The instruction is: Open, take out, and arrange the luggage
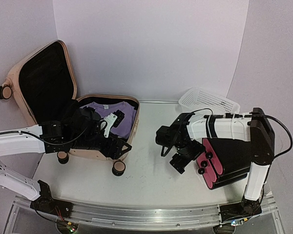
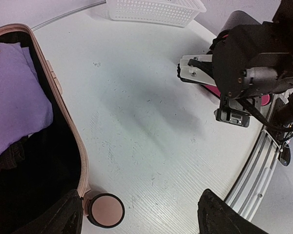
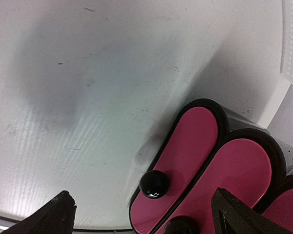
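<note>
The pale pink luggage (image 1: 44,80) lies open at the left, its black-lined lid standing up against the left wall. A purple shirt (image 1: 100,108) and dark clothes lie in the lower half. My left gripper (image 1: 118,147) hangs open over the suitcase's front right corner. In the left wrist view its fingers straddle the bare table beside the rim (image 2: 68,124) and a pink wheel (image 2: 106,210), holding nothing. My right gripper (image 1: 178,163) is open and empty, low over the table, next to a black case with pink lids (image 3: 195,146).
A white mesh basket (image 1: 210,101) stands at the back right. The black case with pink lids and black knobs (image 1: 224,165) lies at the right under the right arm. A metal rail (image 1: 146,214) runs along the table's near edge.
</note>
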Robot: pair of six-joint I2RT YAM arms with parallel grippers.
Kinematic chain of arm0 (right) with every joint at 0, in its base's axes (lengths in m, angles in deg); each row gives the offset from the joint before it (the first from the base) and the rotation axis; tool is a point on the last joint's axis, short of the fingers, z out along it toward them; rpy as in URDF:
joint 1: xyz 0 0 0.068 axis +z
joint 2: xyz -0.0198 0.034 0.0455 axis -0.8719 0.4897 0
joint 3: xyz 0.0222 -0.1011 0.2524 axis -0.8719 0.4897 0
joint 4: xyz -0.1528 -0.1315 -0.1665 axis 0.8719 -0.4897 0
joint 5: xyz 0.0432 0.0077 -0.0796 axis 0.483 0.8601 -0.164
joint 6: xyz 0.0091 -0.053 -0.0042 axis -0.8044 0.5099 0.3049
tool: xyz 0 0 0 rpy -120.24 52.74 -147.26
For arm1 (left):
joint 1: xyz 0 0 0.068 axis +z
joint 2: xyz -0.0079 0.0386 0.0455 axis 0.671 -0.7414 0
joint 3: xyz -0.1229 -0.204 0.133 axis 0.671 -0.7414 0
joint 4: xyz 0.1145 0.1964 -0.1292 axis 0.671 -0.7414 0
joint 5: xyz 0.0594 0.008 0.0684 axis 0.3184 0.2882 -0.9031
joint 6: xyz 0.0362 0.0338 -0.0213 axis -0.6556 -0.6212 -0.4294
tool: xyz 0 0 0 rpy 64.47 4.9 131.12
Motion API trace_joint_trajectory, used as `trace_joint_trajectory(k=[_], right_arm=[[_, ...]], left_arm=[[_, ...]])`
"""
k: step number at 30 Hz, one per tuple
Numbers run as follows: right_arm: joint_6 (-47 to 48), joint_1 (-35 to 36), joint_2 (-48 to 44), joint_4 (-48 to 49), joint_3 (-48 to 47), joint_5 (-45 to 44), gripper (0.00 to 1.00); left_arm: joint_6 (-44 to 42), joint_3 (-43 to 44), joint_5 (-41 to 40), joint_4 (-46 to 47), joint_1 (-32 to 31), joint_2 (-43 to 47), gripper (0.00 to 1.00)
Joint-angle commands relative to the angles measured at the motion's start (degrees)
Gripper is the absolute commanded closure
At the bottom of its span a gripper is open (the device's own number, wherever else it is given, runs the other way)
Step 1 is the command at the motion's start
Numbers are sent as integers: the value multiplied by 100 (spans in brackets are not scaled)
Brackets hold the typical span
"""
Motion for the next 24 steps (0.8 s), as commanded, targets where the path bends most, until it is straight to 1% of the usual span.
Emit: trace_joint_trajectory(k=[1, 7, 14, 18, 20, 24], right_arm=[[-321, -233, -63, -106, 296, -599, 2], [-664, -739, -378, -149, 639, -877, 2], [-706, -1018, -450, -139, 626, -1070, 2], [-562, -1066, -497, -140, 491, -1132, 2], [-352, -1057, -518, -84, 203, -896, 2], [701, -1000, -612, 545, -370, 98, 2]], left_arm=[[43, 105, -59, 112, 3, 263, 18], [29, 182, 11, 122, 0, 143, 18], [37, 215, 96, 138, 1, 67, 18], [71, 168, 84, 137, 3, 166, 18], [73, 135, 64, 138, 0, 200, 18], [64, 114, 35, 129, 2, 229, 18]])
